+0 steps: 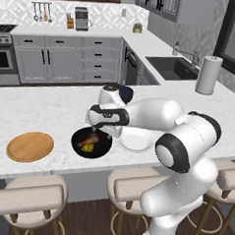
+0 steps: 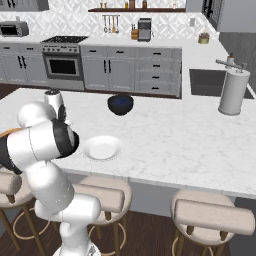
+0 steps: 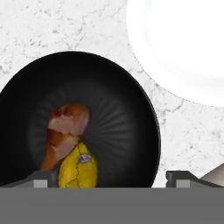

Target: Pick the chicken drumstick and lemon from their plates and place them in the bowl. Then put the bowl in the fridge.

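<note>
The pincer (image 3: 106,179) hangs just above the black bowl (image 3: 127,113), its two dark tips spread wide apart at the bottom of the hand view, one over the bowl's inside and the other past its rim, with nothing between them. In the left base view the pincer (image 1: 96,133) is mostly hidden under the white wrist, just over the bowl (image 1: 102,147).

Inside the bowl lie the chicken drumstick (image 3: 65,133) and the lemon (image 3: 78,168), touching each other, the lemon against the drumstick's lower side in the hand view. From the left base view the drumstick (image 1: 89,140) lies just behind the lemon (image 1: 88,147).

The bowl stands on the white marbled counter (image 1: 51,110), near its front edge, above the stools. Just beside it, toward the sink side, is the white plate (image 1: 136,143), bare; the hand view shows the white plate (image 3: 183,48) close to the bowl's rim but not touching. On the bowl's other side, well apart along the front edge, the tan wooden plate (image 1: 30,146) lies bare too.

Further back on the counter is a small dark blue bowl (image 2: 120,104), behind the white plate (image 2: 102,148). A paper towel roll (image 2: 233,92) stands upright by the sink (image 2: 212,82) at the counter's far corner.
</note>
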Tool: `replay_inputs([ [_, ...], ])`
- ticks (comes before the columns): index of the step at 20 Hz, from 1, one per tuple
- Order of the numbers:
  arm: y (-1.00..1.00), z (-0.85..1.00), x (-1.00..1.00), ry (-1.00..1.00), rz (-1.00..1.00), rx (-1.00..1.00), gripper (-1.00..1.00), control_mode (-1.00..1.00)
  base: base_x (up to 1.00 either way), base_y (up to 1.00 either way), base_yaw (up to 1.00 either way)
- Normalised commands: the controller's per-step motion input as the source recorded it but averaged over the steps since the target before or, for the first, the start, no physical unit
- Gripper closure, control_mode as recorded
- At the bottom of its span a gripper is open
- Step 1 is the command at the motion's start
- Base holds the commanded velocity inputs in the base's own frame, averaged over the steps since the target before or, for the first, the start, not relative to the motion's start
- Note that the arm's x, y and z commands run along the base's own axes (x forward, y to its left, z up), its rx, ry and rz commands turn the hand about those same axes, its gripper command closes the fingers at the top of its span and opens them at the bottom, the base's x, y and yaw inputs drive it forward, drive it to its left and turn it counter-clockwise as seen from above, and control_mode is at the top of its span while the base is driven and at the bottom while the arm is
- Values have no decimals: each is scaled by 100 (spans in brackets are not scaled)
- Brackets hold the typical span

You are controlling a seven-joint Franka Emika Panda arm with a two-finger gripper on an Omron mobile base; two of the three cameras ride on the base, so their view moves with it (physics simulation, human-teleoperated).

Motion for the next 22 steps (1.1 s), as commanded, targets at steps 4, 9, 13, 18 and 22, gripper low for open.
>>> replay_inputs([
  [4, -64, 7, -32, 2, 0, 8, -100, -100, 0, 0, 0],
  [9, -28, 0, 5, 7, 0, 0, -100, -100, 0, 0, 0],
  [13, -5, -3, 6, 8, 1, 0, -100, -100, 0, 0, 0],
  [18, 0, -16, 37, 0, 0, 0, -100, -100, 0, 0, 0],
  [22, 4, -34, 40, 0, 0, 0, -100, -100, 0, 0, 0],
])
